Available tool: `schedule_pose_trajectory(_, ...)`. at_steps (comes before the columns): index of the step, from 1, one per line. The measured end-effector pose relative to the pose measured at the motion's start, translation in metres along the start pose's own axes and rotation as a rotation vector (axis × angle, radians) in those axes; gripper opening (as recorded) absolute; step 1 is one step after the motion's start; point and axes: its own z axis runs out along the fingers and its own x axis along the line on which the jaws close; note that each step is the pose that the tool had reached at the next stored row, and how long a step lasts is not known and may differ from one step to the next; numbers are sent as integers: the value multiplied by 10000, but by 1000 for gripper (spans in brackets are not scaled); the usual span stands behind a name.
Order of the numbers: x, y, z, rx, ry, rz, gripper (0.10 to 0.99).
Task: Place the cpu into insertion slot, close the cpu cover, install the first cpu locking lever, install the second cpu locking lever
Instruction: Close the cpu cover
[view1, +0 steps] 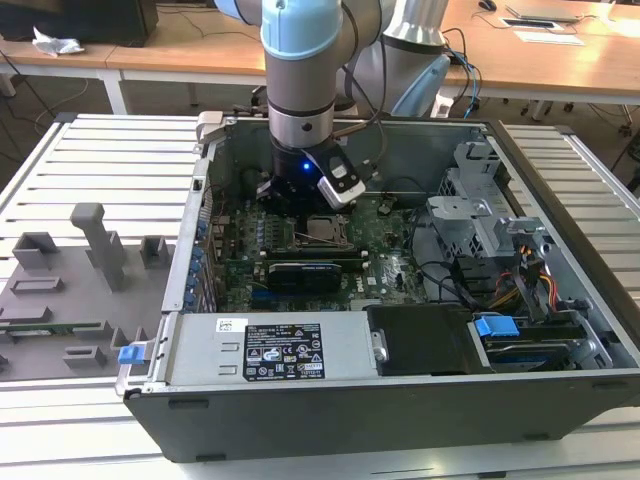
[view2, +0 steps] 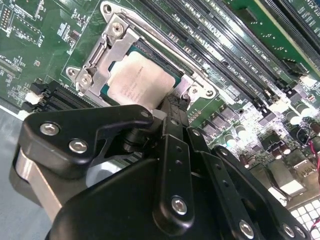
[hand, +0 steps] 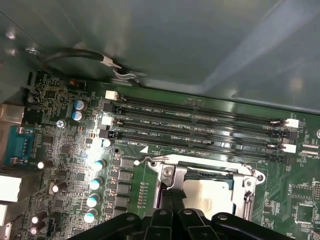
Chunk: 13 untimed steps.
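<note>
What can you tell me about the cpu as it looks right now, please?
The cpu is a small flat square chip with a silvery-grey metal top that carries faint print. It lies flat in the insertion slot on the green motherboard, with the silvery cpu cover framing it. The tool, its jaws together, hangs at one corner of the chip. Whether it touches the chip cannot be told.

A silvery-grey cpu (view2: 134, 82) sits low on a green motherboard (view2: 35, 45). The silvery cpu cover (view2: 96, 62) seems to lie flat around it. The black gripper (view2: 172, 105) meets the cpu's edge, near long black memory slots (view2: 235, 45).
</note>
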Motion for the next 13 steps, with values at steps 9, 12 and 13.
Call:
schedule_pose_trajectory(9, -18, 12, 5, 3, -2, 1, 106)
schedule_pose_trajectory(12, -27, 11, 3, 3, -2, 1, 106)
schedule_pose_trajectory(13, -31, 10, 3, 2, -1, 2, 106)
